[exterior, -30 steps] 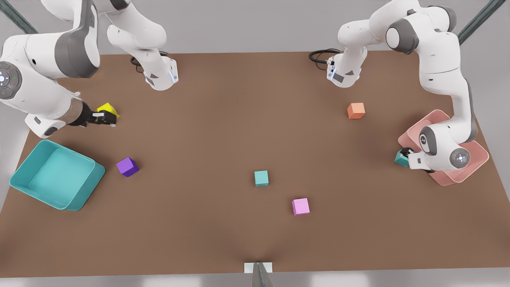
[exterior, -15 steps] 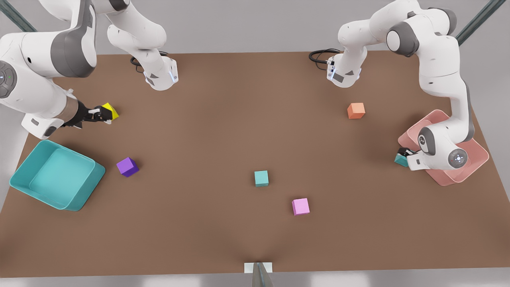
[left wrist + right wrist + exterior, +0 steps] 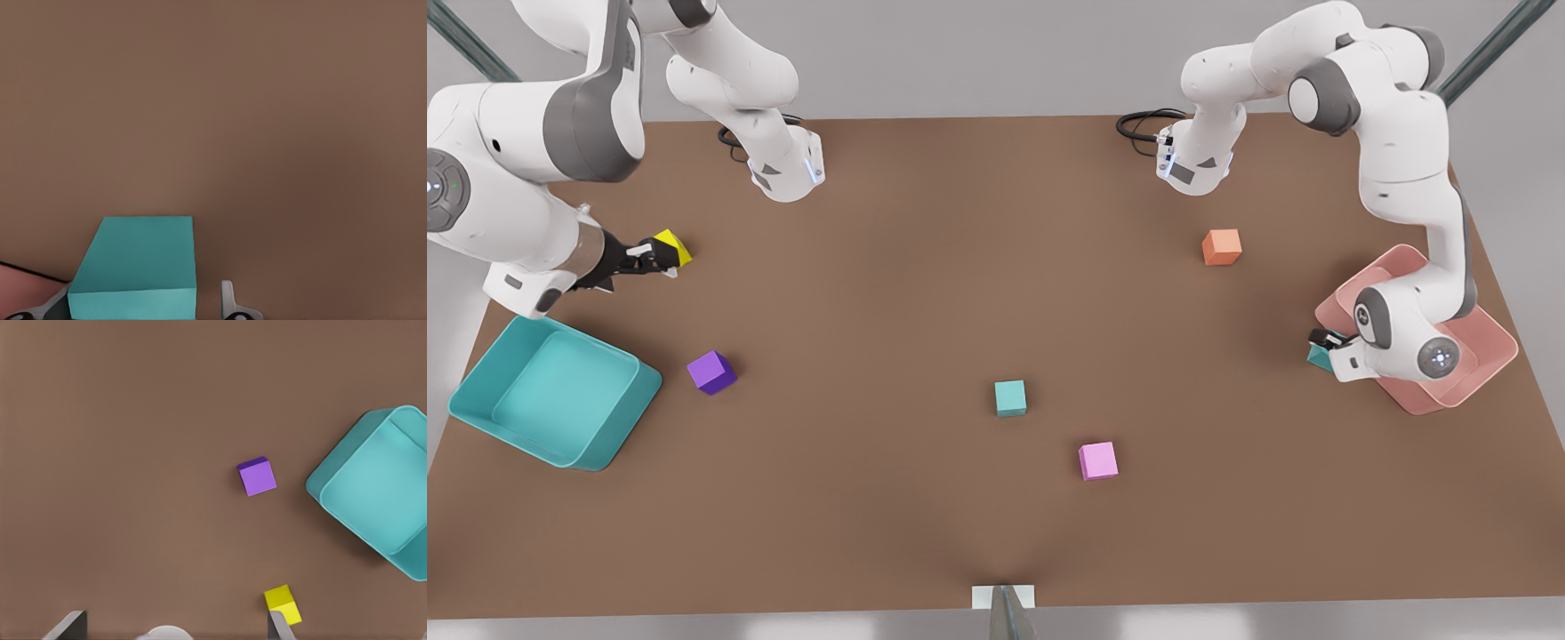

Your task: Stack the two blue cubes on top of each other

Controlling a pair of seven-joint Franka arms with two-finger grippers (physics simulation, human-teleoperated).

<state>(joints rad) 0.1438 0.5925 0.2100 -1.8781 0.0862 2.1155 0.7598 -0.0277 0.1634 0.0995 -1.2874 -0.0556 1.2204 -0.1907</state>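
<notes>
One blue cube (image 3: 1010, 397) sits alone near the table's middle. The other blue cube (image 3: 1317, 358) (image 3: 137, 260) rests on the table against the pink tray's corner at the front view's right. My left gripper (image 3: 1327, 343) (image 3: 133, 308) is low over it, open, with a finger on each side and a small gap showing beside the cube. My right gripper (image 3: 651, 258) (image 3: 173, 621) is at the front view's left, open and holding nothing. A yellow cube (image 3: 673, 249) (image 3: 283, 603) lies by one of its fingers (image 3: 277, 625).
A pink tray (image 3: 1489, 356) lies under the left arm. A large teal bin (image 3: 560, 391) (image 3: 373, 487) and a purple cube (image 3: 711, 372) (image 3: 257, 477) are at the front view's left. An orange cube (image 3: 1221, 246) and a pink cube (image 3: 1097, 460) stand on the brown table.
The left gripper has shifted slightly and covers more of the blue cube by the tray. The right gripper has drawn back from the yellow cube towards the front view's left.
</notes>
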